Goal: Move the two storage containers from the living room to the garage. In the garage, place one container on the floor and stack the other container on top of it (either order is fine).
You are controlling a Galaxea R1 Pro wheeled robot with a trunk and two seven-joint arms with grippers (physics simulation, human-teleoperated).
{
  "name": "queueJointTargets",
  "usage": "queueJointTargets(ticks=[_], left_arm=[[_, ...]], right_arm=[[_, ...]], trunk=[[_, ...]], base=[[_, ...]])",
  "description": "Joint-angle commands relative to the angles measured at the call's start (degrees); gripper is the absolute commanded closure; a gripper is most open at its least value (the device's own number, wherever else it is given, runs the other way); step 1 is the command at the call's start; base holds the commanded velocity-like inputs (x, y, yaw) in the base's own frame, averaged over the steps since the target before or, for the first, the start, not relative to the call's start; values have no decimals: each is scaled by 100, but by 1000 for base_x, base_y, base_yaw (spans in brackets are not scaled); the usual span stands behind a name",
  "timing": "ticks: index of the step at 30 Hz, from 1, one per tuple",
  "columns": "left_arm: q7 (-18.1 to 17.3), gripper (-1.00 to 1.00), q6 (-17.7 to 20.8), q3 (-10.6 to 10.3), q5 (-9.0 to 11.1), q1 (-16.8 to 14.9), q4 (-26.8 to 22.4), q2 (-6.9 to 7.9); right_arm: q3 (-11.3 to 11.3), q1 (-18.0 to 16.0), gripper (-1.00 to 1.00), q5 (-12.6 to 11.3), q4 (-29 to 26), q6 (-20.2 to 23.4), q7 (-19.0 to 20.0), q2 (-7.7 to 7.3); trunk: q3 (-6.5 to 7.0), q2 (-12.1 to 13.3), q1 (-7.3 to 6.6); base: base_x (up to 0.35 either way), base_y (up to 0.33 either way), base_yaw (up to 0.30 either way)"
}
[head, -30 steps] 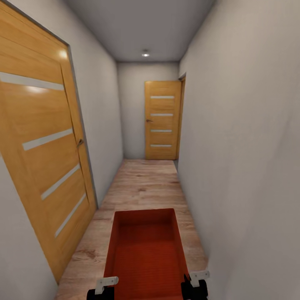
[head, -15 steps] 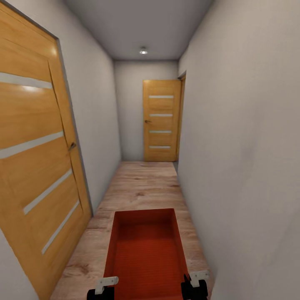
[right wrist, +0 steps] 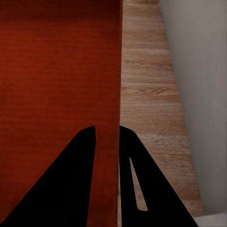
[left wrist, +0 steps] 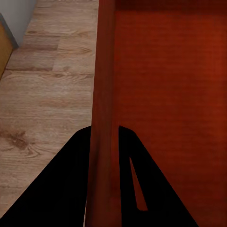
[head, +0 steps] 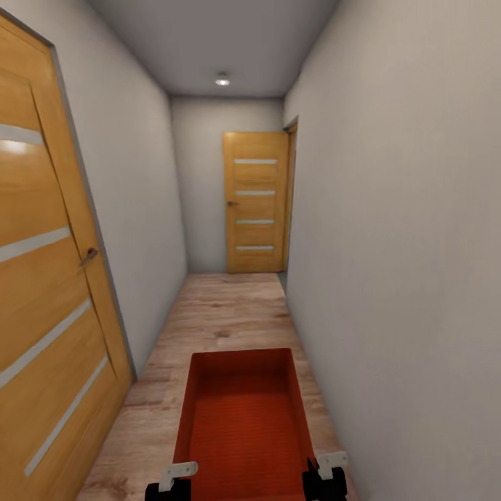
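Note:
One orange-red open-top storage container (head: 243, 424) hangs in front of me above the light wood plank floor, carried between both arms. My left gripper (head: 171, 481) is shut on the box's left wall; in the left wrist view its two dark fingers (left wrist: 61, 189) straddle that thin wall (left wrist: 104, 94). My right gripper (head: 325, 474) is shut on the right wall, its fingers (right wrist: 71, 189) pinching the wall's edge (right wrist: 118, 71). The box's inside looks empty.
I am in a narrow hallway with grey-white walls. A large orange-wood door with frosted strips (head: 42, 313) stands shut close on the left. Another such door (head: 255, 209) stands open at the far end. The right wall (head: 403, 278) is very near the box.
The whole view has advanced down the hallway: the left door has slid further left and the far door has shifted left. The container and both grippers keep their place in the view.

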Motion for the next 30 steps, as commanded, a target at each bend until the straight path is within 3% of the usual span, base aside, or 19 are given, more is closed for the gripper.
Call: queueJointTargets(ticks=[1,11,19,30], left_arm=[[79,100,-37,-97,93,-2,5,28],[79,100,-38,-97,97,-2,5,28],[79,100,-39,-97,97,-2,5,28],[79,100,-39,-97,80,-2,5,28]], right_arm=[[29,-10,100,45,8,-4,-64,-2],[29,-10,100,45,9,2,-72,-2],[29,-7,100,45,9,-4,-69,-2],[29,-7,100,45,9,-4,-71,-2]], trunk=[[-8,-6,4],[-8,-6,4],[-8,-6,4],[-8,-6,4]], base=[[341,156,-3],[341,158,12],[340,18,191],[340,0,13]])
